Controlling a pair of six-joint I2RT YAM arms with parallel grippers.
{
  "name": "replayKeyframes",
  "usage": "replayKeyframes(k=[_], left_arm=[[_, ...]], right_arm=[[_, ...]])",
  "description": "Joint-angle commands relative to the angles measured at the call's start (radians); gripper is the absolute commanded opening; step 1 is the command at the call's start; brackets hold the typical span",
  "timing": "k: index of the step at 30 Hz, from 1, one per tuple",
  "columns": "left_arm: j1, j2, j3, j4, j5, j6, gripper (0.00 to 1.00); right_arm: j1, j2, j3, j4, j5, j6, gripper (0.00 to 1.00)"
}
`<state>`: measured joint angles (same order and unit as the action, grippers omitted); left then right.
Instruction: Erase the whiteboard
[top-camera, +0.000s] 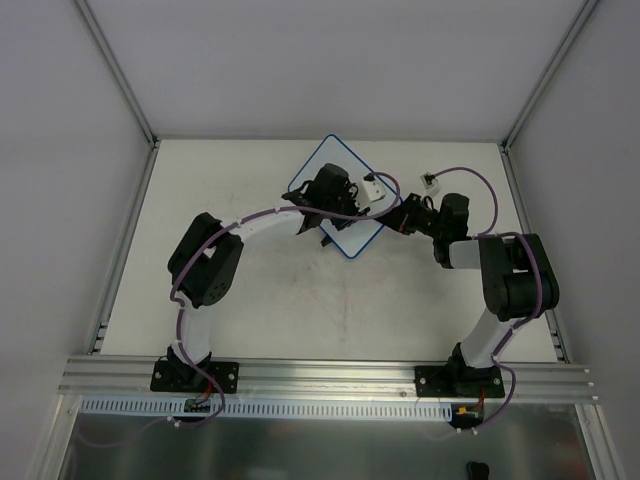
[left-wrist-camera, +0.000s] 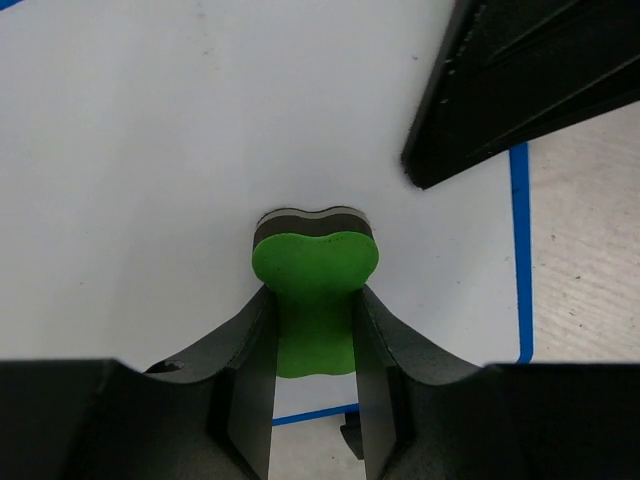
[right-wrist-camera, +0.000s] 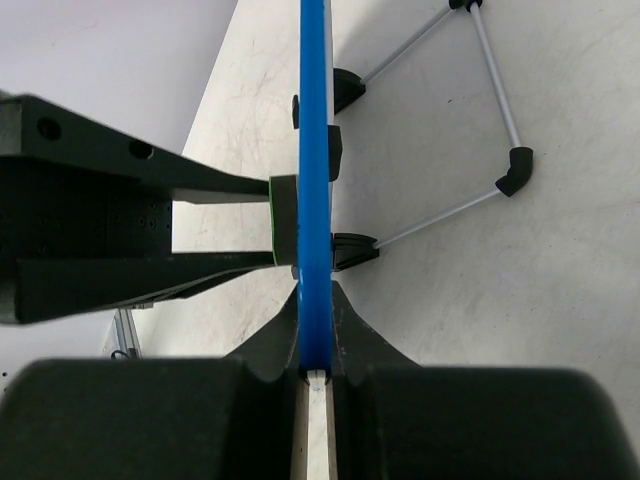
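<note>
Grey walls and an aluminium frame are enclosing a white desk (top-camera: 250, 300). The whiteboard (top-camera: 331, 160) is sitting toward the upper centre of the overhead view, turned like a diamond, with its blue rim showing. Both arms are reaching in over it.

Left hand (left-wrist-camera: 315, 335): the fingers are closing tight on a green eraser (left-wrist-camera: 315, 262). The eraser's dark felt face is pressing against the white surface at lower centre of the left wrist view. The board's blue rim is running down the right side of that frame.

Right hand (right-wrist-camera: 316, 335): the jaws are clamping the board's edge, nearly shut on the thin rim. In the right wrist view the board is appearing edge-on as a blue vertical line at centre. The eraser is touching its left face, and a wire stand (right-wrist-camera: 517, 168) is projecting from black tabs on its right face.
</note>
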<state>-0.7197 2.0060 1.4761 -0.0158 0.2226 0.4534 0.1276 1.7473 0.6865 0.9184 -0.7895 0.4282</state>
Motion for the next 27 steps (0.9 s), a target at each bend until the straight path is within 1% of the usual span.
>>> replayKeyframes(k=[1, 6, 11, 12, 14, 15, 19, 21, 23, 27], left_arm=[[-0.081, 0.062, -0.060, -0.081, 0.092, 0.073, 0.00], [-0.078, 0.050, -0.072, -0.084, 0.104, 0.068, 0.00], [-0.029, 0.039, -0.059, -0.082, 0.179, 0.002, 0.00], [0.000, 0.045, -0.039, -0.082, 0.182, -0.042, 0.00], [0.034, 0.068, -0.019, -0.085, 0.189, -0.085, 0.00], [0.055, 0.079, 0.016, -0.093, 0.185, -0.141, 0.00], [0.185, 0.120, 0.076, -0.108, 0.234, -0.275, 0.00], [0.213, 0.129, 0.087, -0.110, 0.222, -0.326, 0.00], [0.233, 0.129, 0.085, -0.108, 0.138, -0.349, 0.00], [0.267, 0.125, 0.067, -0.108, 0.115, -0.406, 0.00]], right_arm=[[0.038, -0.026, 0.053, 0.096, -0.108, -0.011, 0.00], [0.038, -0.025, 0.054, 0.094, -0.108, -0.009, 0.00], [0.040, -0.029, 0.053, 0.094, -0.108, -0.008, 0.00], [0.038, -0.031, 0.051, 0.096, -0.108, -0.008, 0.00], [0.038, -0.032, 0.050, 0.097, -0.109, -0.008, 0.00], [0.040, -0.032, 0.050, 0.096, -0.109, -0.008, 0.00], [0.040, -0.034, 0.050, 0.096, -0.109, -0.008, 0.00], [0.038, -0.035, 0.048, 0.096, -0.109, -0.008, 0.00], [0.038, -0.037, 0.050, 0.097, -0.109, -0.009, 0.00], [0.040, -0.038, 0.050, 0.097, -0.109, -0.008, 0.00]])
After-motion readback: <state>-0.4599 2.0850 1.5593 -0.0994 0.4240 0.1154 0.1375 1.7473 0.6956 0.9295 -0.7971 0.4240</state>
